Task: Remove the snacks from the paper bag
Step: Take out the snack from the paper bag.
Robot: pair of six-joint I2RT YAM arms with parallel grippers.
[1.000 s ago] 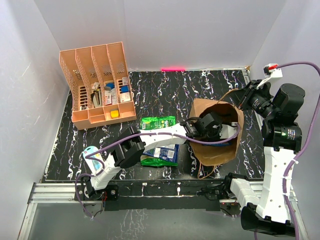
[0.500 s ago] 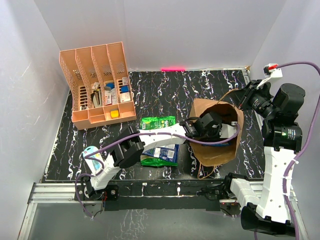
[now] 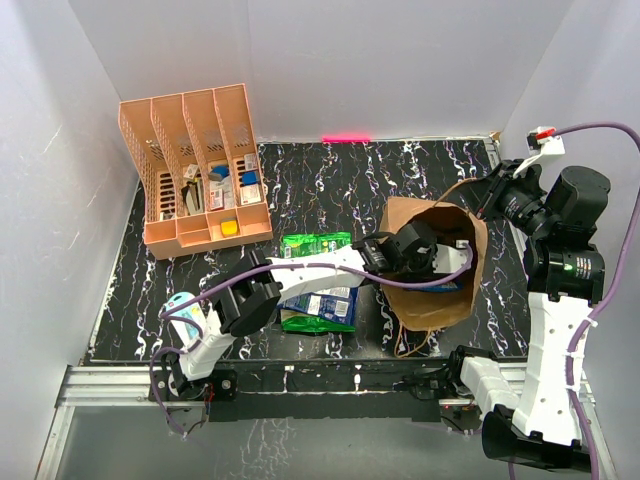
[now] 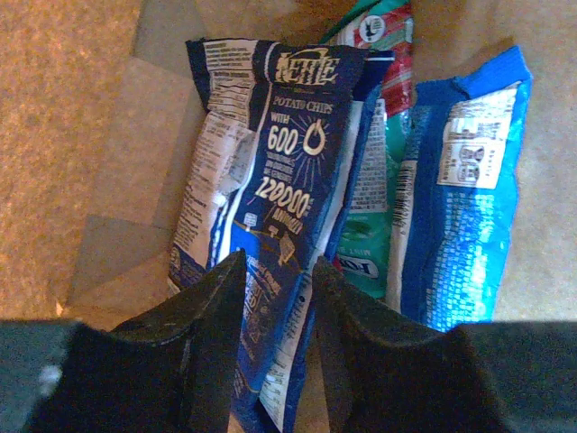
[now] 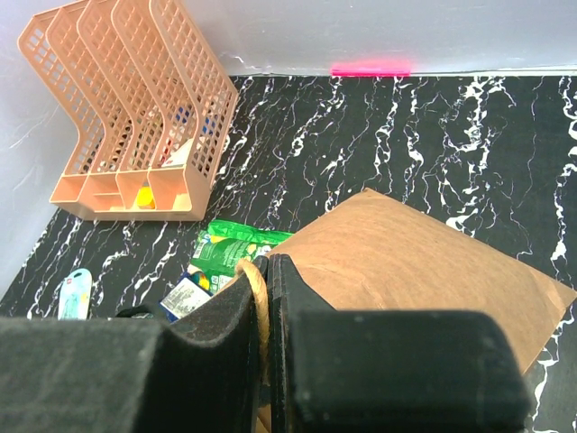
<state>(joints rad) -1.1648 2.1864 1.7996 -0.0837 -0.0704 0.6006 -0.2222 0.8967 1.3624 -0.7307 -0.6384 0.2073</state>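
Paper bag (image 3: 432, 308): brown kraft, matte and creased, standing on the right half of the table (image 3: 330, 185) with its mouth open.
Handle (image 5: 259, 307): a twisted paper loop.
Right gripper (image 5: 268, 266): jaws closed tight on the handle, at the bag's far right rim.
Left gripper (image 4: 278, 266): down inside the bag, jaws apart. The lower end of a dark blue packet (image 4: 297, 180) shows between them; whether they touch it cannot be told.
In the bag: the dark blue chips packet, glossy and flat, leans against the left wall. A bright blue packet (image 4: 460, 216) is at the right. Teal and red foil sits between them.
On the table: a green packet (image 3: 315, 244) and a blue-and-white packet (image 3: 330, 303) lie left of the bag, under the left arm.
Table: black with white veins, bare behind the bag.
Back left corner: a peach lattice organiser (image 3: 200, 170).
Near left edge: a light-blue oval gadget (image 3: 185, 312).
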